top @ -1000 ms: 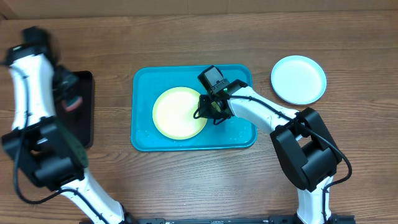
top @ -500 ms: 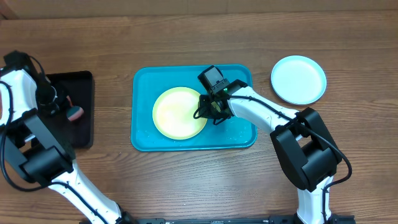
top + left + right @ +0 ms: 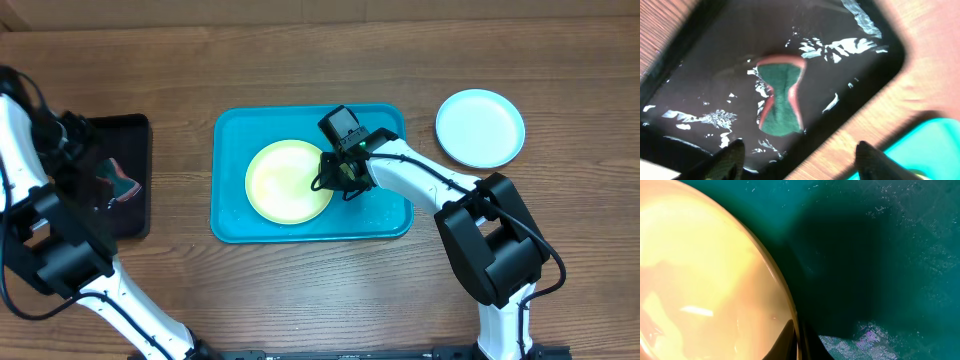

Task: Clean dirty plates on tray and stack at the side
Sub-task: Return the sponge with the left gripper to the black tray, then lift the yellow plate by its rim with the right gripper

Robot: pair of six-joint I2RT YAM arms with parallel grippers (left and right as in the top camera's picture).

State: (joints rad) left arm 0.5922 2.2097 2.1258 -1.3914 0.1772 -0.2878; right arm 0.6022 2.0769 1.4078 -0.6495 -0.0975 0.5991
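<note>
- Overhead: turquoise tray (image 3: 235, 125) sits mid-tabletop (image 3: 300, 290). One yellow-green plate (image 3: 285, 182) lies flat in it, left of centre.
- Right tool (image 3: 338, 178) is at that plate's right edge. Overhead does not show how it stands; the arm hides the fingertips.
- Right wrist fills that gap: two dark fingers (image 3: 785, 342) are pressed together on the plate's rim, one over the plate face, one on the tray side. Water glints on the tray floor beside them.
- White plate (image 3: 480, 128) rests on the tabletop off the tray's upper right corner, apart from it. A pale blue edge shows round it; cannot tell whether another plate lies under.
- Black tray (image 3: 700, 75) stands at the far left, with a band of wood between it and the turquoise tray.
- Left wrist shows closer detail there: a green sponge (image 3: 781, 97) with a red edge lies on the wet black floor. Left tool (image 3: 800, 150) hangs above it, fingers spread wide, gripping nothing, not touching the sponge.
- Edges: the plate's left side is near the tray's left rim; bare tray floor lies to the plate's right, under the right arm.
- Open wood runs along the front of the tabletop.
</note>
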